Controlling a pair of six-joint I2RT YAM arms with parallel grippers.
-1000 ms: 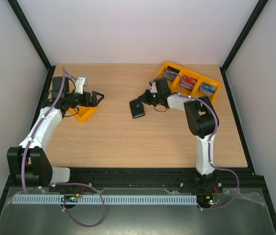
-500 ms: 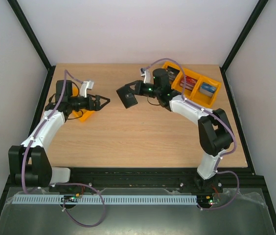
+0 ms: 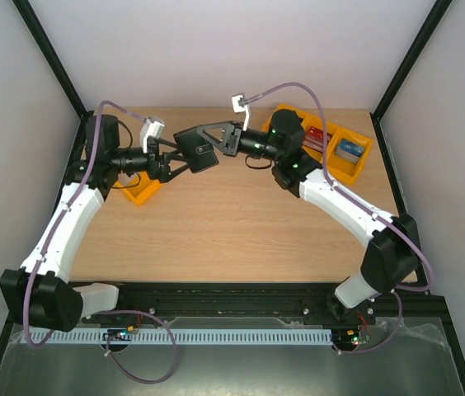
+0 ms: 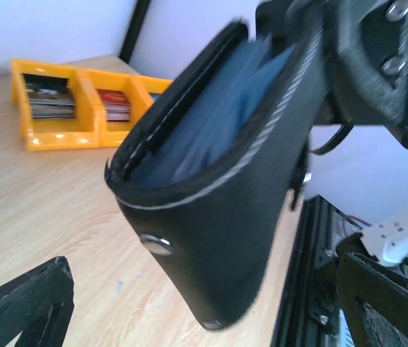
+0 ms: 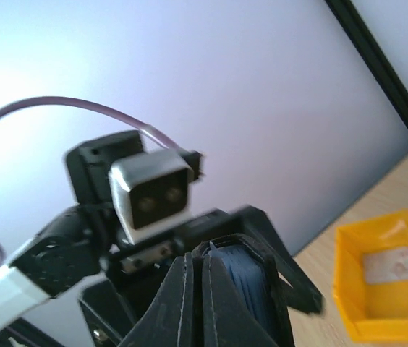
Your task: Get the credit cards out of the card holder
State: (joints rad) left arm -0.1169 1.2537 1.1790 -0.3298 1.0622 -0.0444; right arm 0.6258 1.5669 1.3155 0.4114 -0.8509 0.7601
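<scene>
While the right gripper (image 3: 214,140) is clamped shut on one edge of the card holder (image 3: 195,154), the case hangs in the air above the worktop (image 3: 241,223), between the two arms and well clear of the wood. Its mouth faces the left gripper (image 3: 175,161), whose jaws stand wide apart on either side of the holder without touching it. From the left wrist the case gapes a little, showing the grey-blue pockets (image 4: 211,123) inside; no credit cards can be made out there, so they are probably tucked deep in the sleeves. The holder looks light, soft and floppy, likely to fold or twist if pulled at one corner. The cards should be thin, stiff and slick, and sit snug in the plastic. A sound hold would be a flat pinch on a card's exposed short edge, drawn straight out along the pocket. Failing that, the free flap near the snap (image 4: 155,244) could be taken to spread the case wider
</scene>
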